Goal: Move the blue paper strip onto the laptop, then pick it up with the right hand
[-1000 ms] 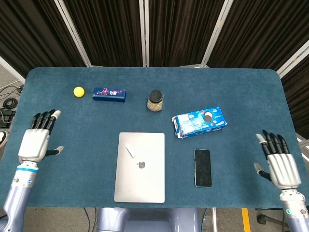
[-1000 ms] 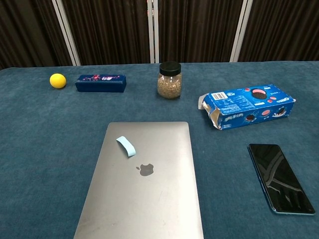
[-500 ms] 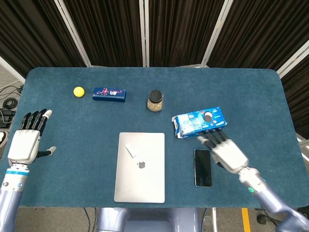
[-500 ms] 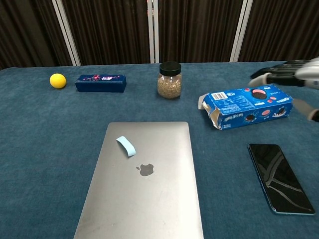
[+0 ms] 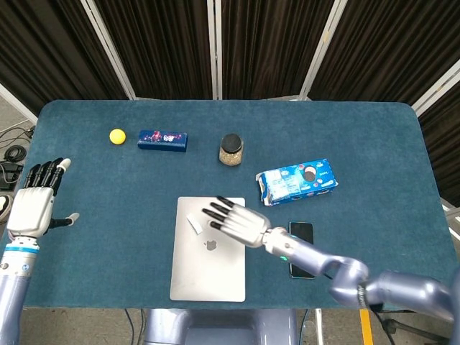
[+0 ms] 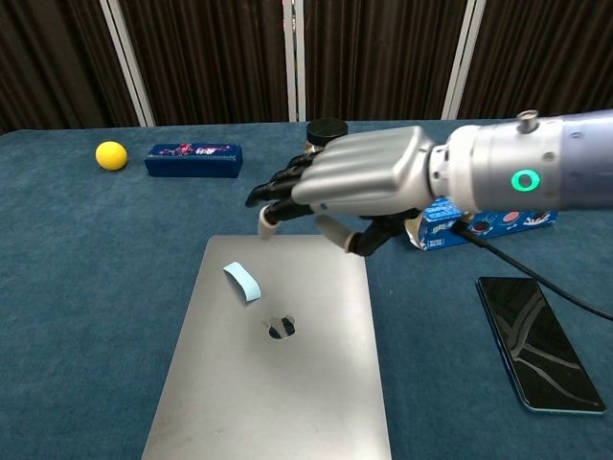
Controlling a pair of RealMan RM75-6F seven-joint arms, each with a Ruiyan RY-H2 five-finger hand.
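Observation:
The light blue paper strip (image 6: 242, 281) (image 5: 194, 224) lies curled on the closed silver laptop (image 6: 268, 383) (image 5: 208, 277), near its upper left. My right hand (image 6: 335, 187) (image 5: 233, 221) hovers open above the laptop, fingers spread and pointing left; its fingertips (image 6: 266, 217) are just up and right of the strip, not touching it. My left hand (image 5: 34, 201) is open at the table's far left edge, holding nothing; the chest view does not show it.
A black phone (image 6: 538, 342) lies right of the laptop. A blue cookie box (image 5: 297, 180) sits behind it. A jar (image 5: 231, 149), a dark blue box (image 6: 192, 159) and a yellow ball (image 6: 111, 154) stand along the back.
My right hand has swept left from the table's right edge, past the phone, to above the laptop near the strip. My left hand has drifted slightly left. The strip has not moved.

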